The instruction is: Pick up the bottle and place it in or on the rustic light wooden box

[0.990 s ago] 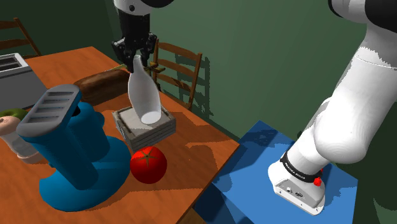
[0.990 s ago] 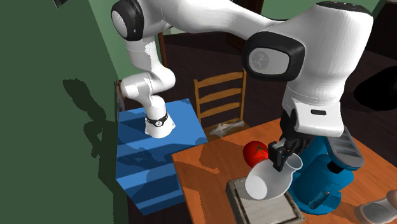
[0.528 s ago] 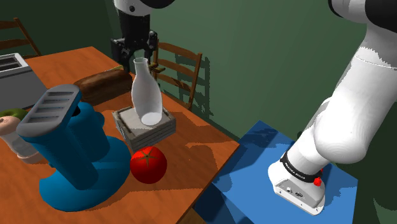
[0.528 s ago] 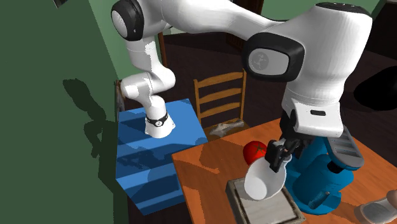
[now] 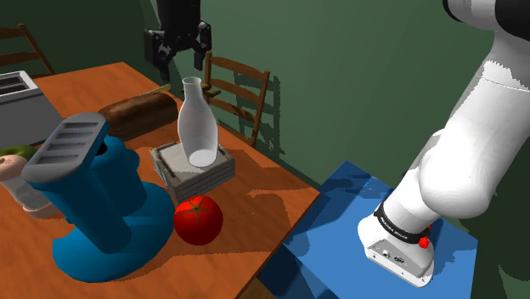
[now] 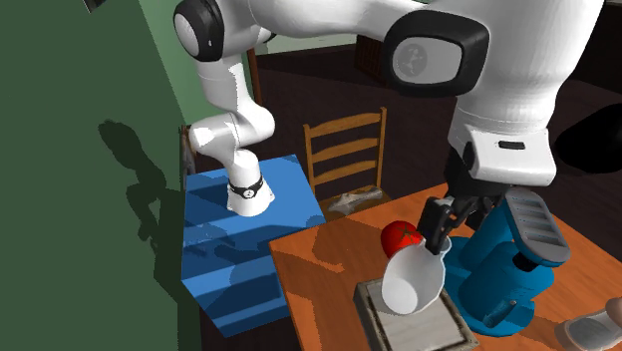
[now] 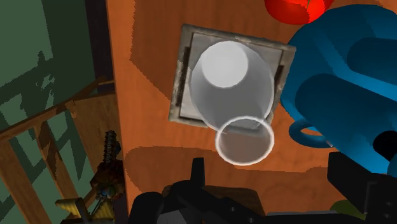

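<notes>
A pale grey bottle (image 5: 194, 123) stands in the small slatted wooden box (image 5: 219, 174) on the orange table, leaning slightly, and nothing grips it. My black gripper (image 5: 177, 53) hangs open above the bottle's mouth, its fingers apart and clear of the neck. In the second exterior view the bottle (image 6: 411, 279) shows its round base over the box (image 6: 371, 317), with the gripper (image 6: 446, 224) just above it. Seen from the wrist, the bottle (image 7: 232, 83) points its open mouth up at the gripper (image 7: 273, 173), and the box rim (image 7: 184, 76) frames it.
A big blue appliance (image 5: 93, 195) stands close beside the box. A red tomato (image 5: 198, 219) lies in front of it. A brown loaf (image 5: 136, 112) and a toaster (image 5: 17, 102) sit farther back. A wooden chair (image 5: 233, 85) stands past the table edge, the blue stand (image 5: 357, 229) at lower right.
The gripper has opened, let go of the bottle's neck and risen. The bottle, held tilted before, has settled more upright in the box.
</notes>
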